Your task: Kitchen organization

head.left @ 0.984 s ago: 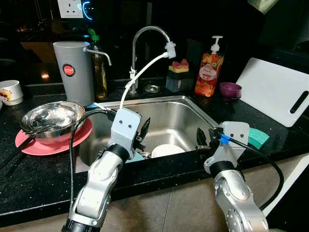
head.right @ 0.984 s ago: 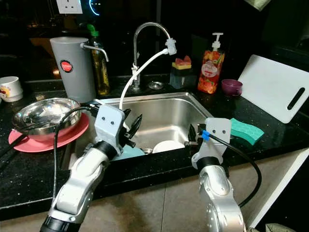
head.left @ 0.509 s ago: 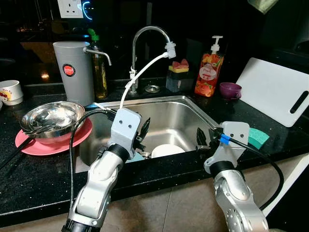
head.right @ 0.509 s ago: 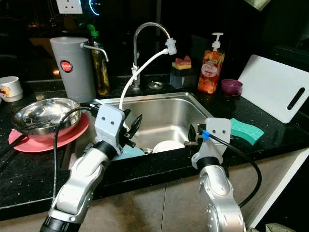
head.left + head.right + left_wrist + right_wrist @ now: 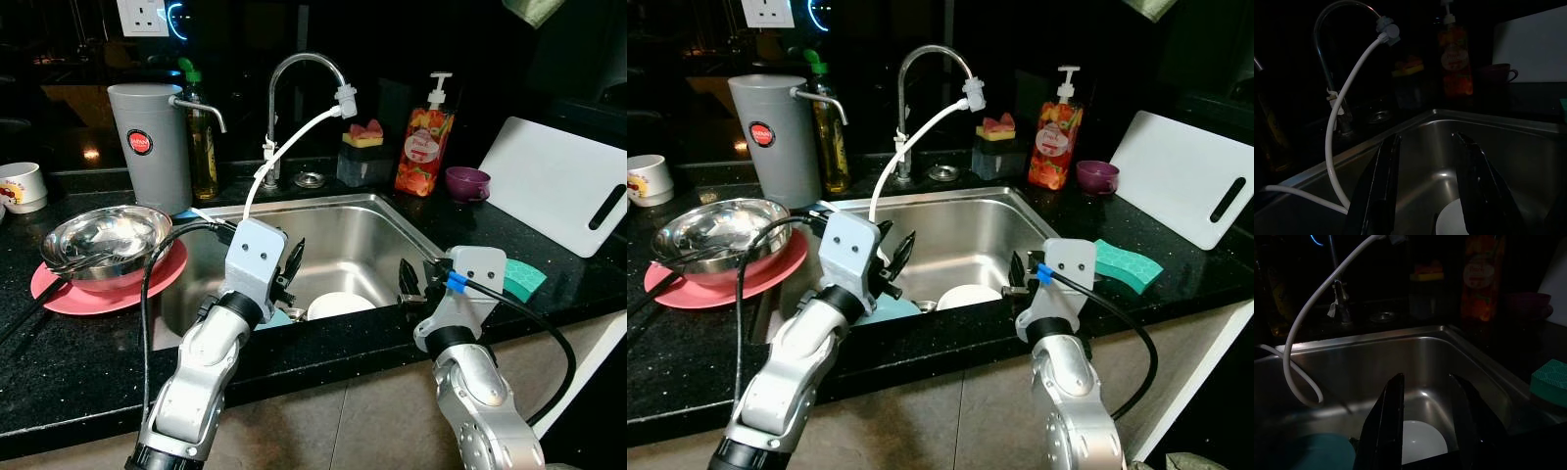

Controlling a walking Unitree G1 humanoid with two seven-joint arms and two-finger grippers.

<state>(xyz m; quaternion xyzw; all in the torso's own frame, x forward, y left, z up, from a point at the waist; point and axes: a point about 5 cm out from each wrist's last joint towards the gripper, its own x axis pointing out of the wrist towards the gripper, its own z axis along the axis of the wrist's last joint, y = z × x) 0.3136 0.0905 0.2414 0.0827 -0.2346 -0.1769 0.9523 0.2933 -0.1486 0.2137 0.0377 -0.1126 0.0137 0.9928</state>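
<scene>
Left gripper (image 5: 292, 262) poised over the near-left part of the sink (image 5: 367, 230), fingers (image 5: 1382, 181) spread apart with nothing between them; right gripper (image 5: 411, 279) at the sink's near-right rim, fingers likewise parted and empty. Both sit just above the front edge of the black counter (image 5: 59, 333). Below and between them, on the basin floor — a white plate (image 5: 338, 305), closer to the right gripper's tips, with a teal dish (image 5: 890, 309) touching or just beside it at the left. Basin walls stand clear of both grippers on the far side; a white hose (image 5: 279, 152) loops from the faucet (image 5: 294, 73) down into the sink's left corner, near the left arm. Left of the sink: steel bowl (image 5: 103, 240) resting on a pink plate (image 5: 59, 289), grey canister (image 5: 147, 142) behind. Right of the sink, near the right gripper: green sponge (image 5: 522, 277), then a white cutting board (image 5: 563, 181), a purple cup (image 5: 467, 182), a soap bottle (image 5: 424, 142).
</scene>
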